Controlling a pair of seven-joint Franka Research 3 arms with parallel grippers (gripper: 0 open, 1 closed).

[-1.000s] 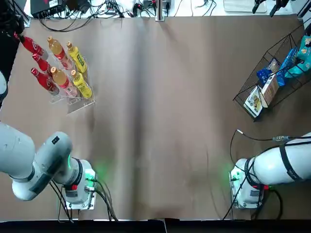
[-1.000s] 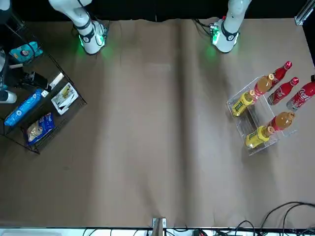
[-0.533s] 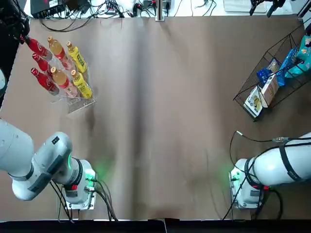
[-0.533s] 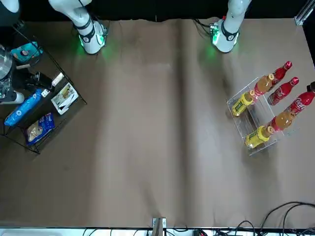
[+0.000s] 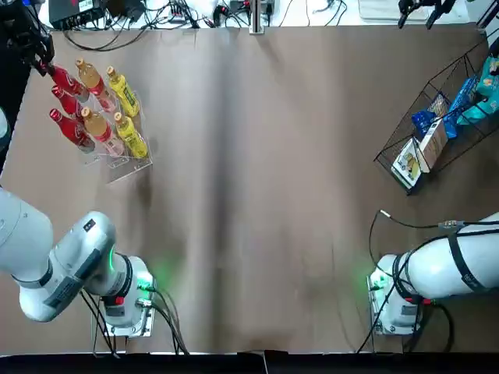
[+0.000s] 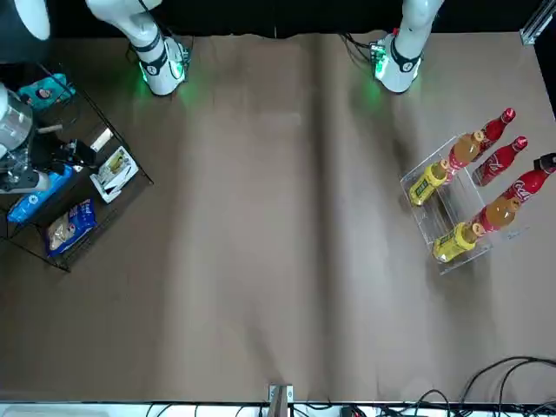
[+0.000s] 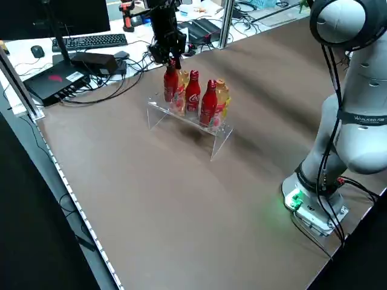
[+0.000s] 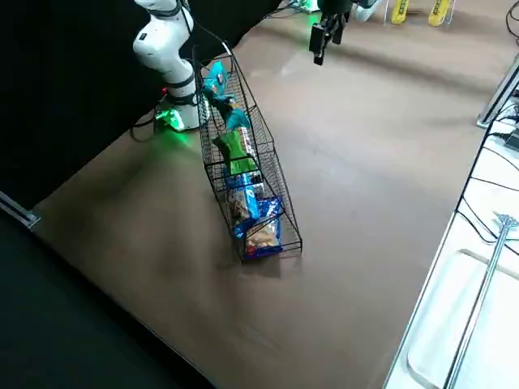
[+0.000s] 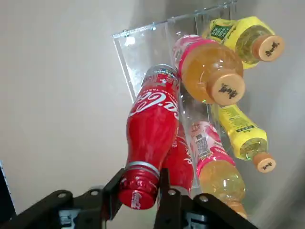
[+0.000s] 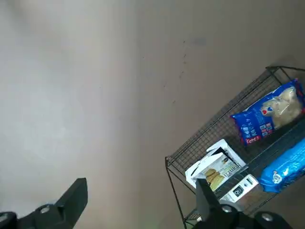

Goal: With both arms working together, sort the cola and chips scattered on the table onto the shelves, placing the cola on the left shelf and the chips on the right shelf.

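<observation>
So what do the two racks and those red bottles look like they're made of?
The left shelf looks like clear, glossy acrylic: the table shows through it. The right shelf looks like black metal wire, judging by its thin open mesh. The cola is shiny red, with highlights along its curves; whether that's glass, plastic or a wrapped sleeve, I can't tell.

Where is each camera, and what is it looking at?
Top: overhead, looking down on the table; both arms' bases show.
Front: across the table, facing the robot and its arm bases.
Left side: raised, looking diagonally down; the left fingers hold a cola bottle.
Right side: raised, looking diagonally down; the right fingers hang in the air.
Left wrist: on that arm, its fingers around the cola cap.
Right wrist: on that arm, its fingers open.
Top and front share both racks.
</observation>
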